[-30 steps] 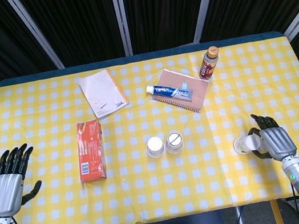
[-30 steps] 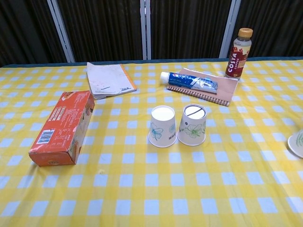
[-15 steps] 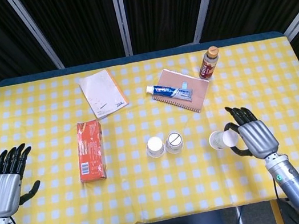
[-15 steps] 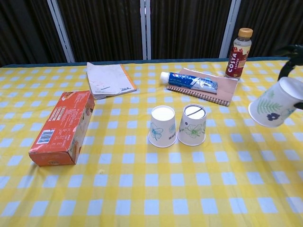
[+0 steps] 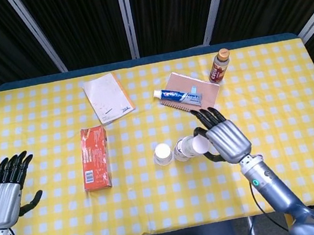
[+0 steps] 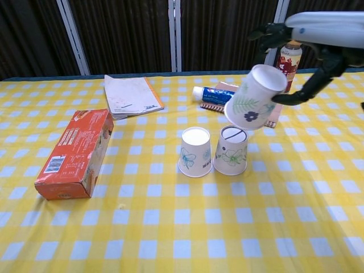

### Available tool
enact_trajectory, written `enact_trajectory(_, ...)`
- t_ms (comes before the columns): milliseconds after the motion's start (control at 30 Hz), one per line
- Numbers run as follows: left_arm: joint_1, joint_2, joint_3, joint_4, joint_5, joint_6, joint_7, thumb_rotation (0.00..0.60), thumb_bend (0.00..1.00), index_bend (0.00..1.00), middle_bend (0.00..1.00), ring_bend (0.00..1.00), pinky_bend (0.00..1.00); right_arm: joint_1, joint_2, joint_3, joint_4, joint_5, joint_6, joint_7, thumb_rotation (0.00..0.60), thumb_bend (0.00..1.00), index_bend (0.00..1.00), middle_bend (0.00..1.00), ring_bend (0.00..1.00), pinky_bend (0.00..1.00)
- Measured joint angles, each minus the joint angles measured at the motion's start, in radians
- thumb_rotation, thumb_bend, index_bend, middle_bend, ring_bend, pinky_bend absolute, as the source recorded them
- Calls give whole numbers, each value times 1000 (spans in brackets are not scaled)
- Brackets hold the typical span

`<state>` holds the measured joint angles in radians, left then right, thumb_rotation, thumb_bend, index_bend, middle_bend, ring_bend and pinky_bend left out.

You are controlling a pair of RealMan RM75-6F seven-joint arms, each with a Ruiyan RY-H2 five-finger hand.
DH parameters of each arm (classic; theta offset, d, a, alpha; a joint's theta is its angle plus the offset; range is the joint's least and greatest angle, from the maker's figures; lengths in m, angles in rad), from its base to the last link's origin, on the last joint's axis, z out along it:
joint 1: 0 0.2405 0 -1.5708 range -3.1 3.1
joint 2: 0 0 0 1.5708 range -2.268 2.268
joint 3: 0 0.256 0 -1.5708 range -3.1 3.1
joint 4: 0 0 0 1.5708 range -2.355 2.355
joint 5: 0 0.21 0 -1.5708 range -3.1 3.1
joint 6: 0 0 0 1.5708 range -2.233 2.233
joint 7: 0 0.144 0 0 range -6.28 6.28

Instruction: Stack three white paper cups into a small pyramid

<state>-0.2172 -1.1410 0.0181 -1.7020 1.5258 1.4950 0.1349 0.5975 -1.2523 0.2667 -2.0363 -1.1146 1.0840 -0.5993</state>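
Two white paper cups with floral prints stand upside down, side by side, at the table's middle: the left cup [image 6: 195,152] [image 5: 163,153] and the right cup [image 6: 231,150] [image 5: 182,148]. My right hand [image 5: 221,138] [image 6: 310,40] holds a third white cup [image 6: 255,96] [image 5: 199,144] tilted in the air, just above and to the right of the right-hand cup. My left hand [image 5: 7,194] hovers open near the table's front left edge, holding nothing; it shows only in the head view.
An orange box [image 6: 76,152] lies left of the cups. Behind them are a booklet [image 6: 132,95], a toothpaste tube [image 6: 226,96] on a brown notebook [image 6: 275,111], and a bottle [image 5: 218,66]. The yellow checked tablecloth [image 6: 182,227] covers the table.
My right hand has carried the third cup from the table's right side leftward and up, until it hangs over the right-hand cup. The left hand has barely moved.
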Motion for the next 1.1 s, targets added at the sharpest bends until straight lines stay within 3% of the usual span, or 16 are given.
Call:
enact_trajectory(233, 0, 4, -7, 7, 0, -16, -24, 600, 305, 0, 0, 0, 0, 126, -135, 45, 34, 171, 12, -142, 600, 244, 468, 34, 0, 0)
enact_trajectory(433, 4, 10, -16, 10, -1, -21, -45, 600, 305, 0, 0, 0, 0, 191, -209, 46, 90, 240, 44, -180, 600, 244, 464, 34, 0, 0)
enact_trajectory(1100, 10, 14, -34, 11, -3, -44, -56, 600, 305, 0, 0, 0, 0, 249, -234, -9, 108, 328, 101, -247, 600, 242, 455, 27, 0, 0)
